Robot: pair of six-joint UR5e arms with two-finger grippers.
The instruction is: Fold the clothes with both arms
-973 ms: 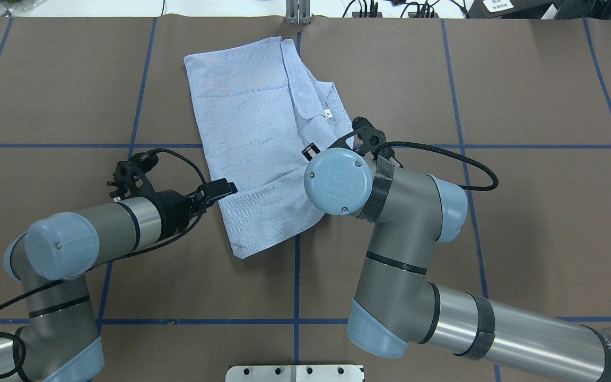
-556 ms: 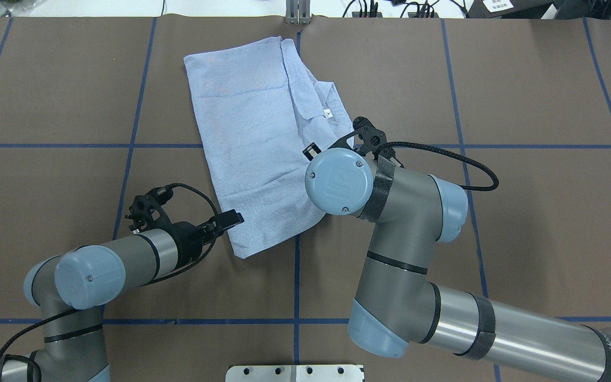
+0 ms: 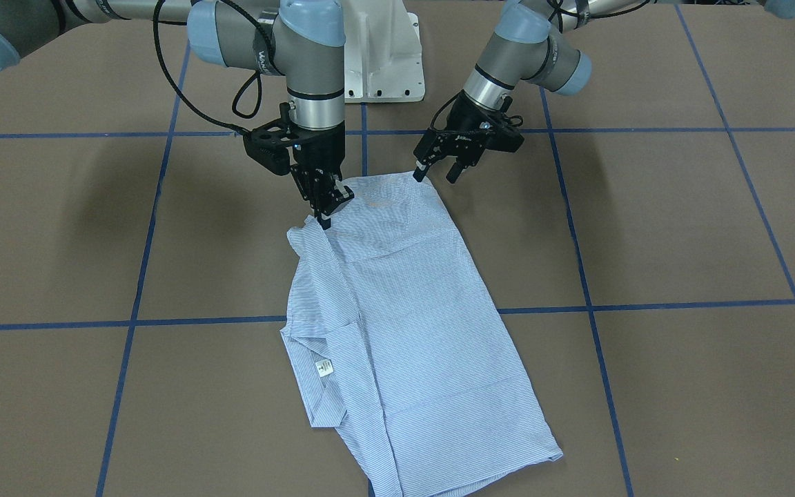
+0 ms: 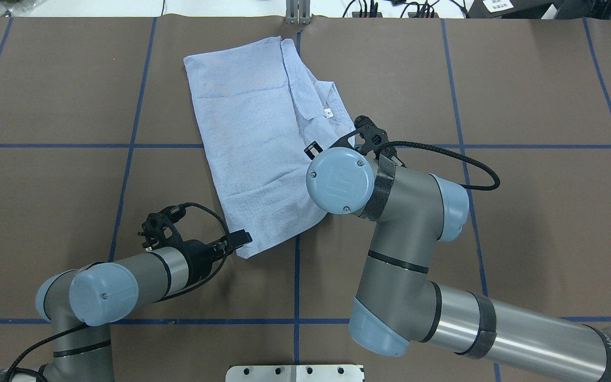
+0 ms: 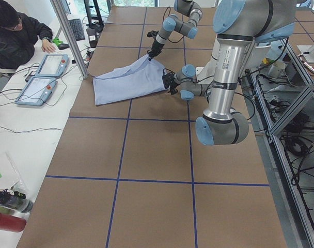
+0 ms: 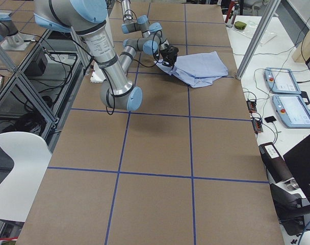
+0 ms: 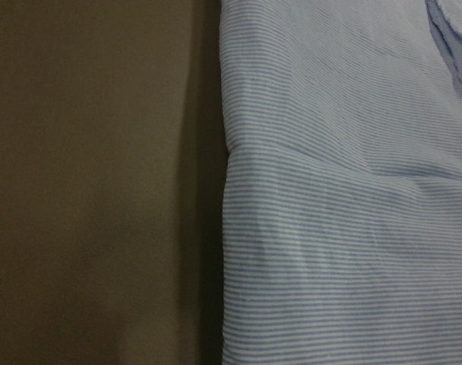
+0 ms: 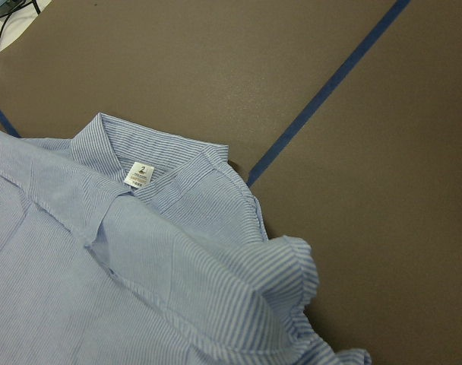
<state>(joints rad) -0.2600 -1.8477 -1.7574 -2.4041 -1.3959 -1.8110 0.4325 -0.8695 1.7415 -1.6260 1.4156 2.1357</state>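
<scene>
At the shirt (image 3: 411, 331) edge nearest the robot, the right gripper (image 3: 326, 201) points down at a slant, pinching fabric; the left gripper (image 3: 437, 171) tilts low, jaws wide, beside the corner.

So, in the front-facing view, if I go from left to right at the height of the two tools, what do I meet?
blue tape line → right tool, shut on the shirt edge → left tool, open → second blue tape line. The shirt itself is left out of the order, because it spreads below both tools.
</scene>
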